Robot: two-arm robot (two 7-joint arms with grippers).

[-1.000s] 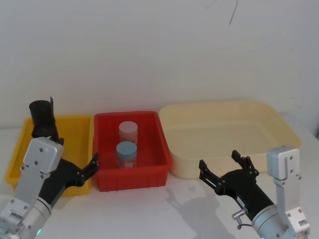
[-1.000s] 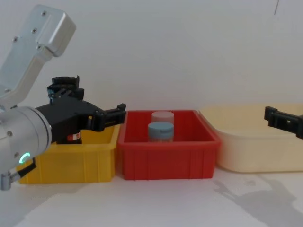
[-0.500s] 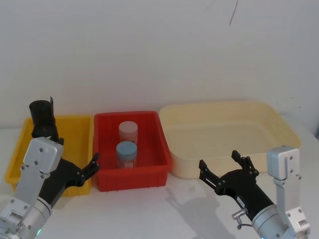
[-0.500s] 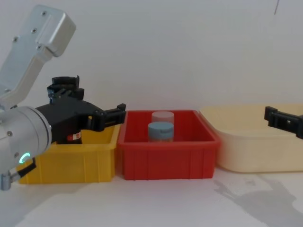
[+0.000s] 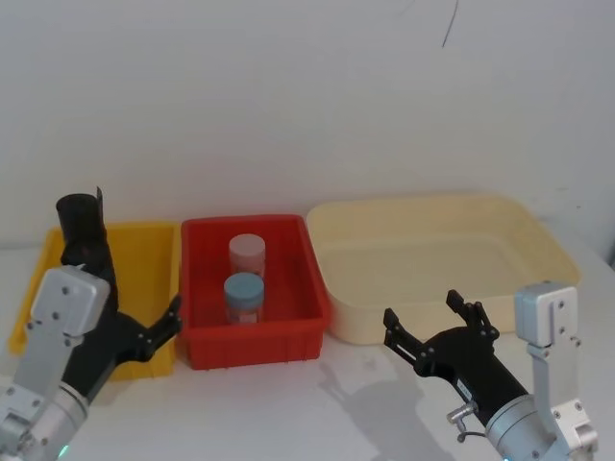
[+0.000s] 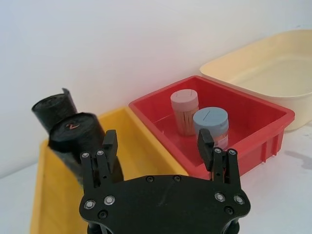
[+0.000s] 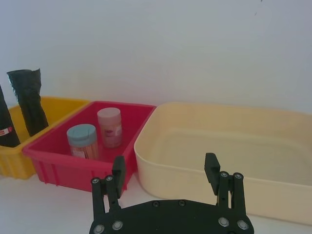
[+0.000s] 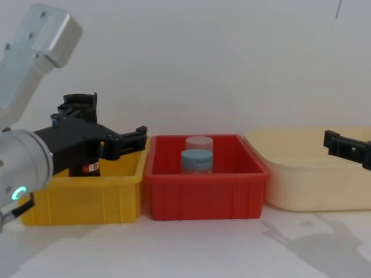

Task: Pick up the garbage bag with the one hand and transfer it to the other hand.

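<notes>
Pretty sure this is a robot lab test bench, not a home. Plain white table (image 5: 288, 403) set against a bare white wall (image 5: 288, 96), with a yellow bin (image 5: 144, 259), red bin (image 5: 259, 346) and cream tub (image 5: 432, 250) lined up in a tidy row.

- garbage bag (image 6: 73, 139): black plastic film, wrinkled, dull sheen
- yellow bin (image 5: 144, 257), red bin (image 5: 255, 348): smooth moulded plastic, slightly glossy
- cream tub (image 5: 432, 269): smooth plastic, matt
- left gripper (image 6: 157, 140), right gripper (image 7: 165, 165): matt black finish
</notes>
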